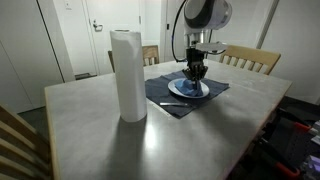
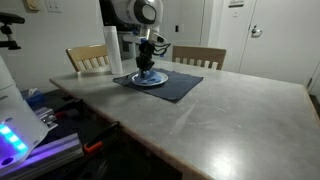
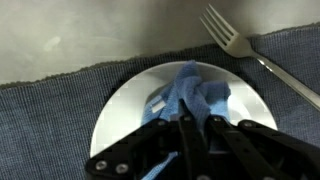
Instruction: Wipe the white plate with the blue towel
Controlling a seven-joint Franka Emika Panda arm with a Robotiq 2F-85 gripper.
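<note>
A white plate lies on a dark blue placemat; it also shows in both exterior views. A crumpled light blue towel sits on the plate. My gripper is directly above the plate, its fingers shut on the towel. In both exterior views the gripper points straight down onto the plate.
A silver fork lies on the placemat beside the plate. A tall paper towel roll stands on the grey table. Wooden chairs stand along the table's far side.
</note>
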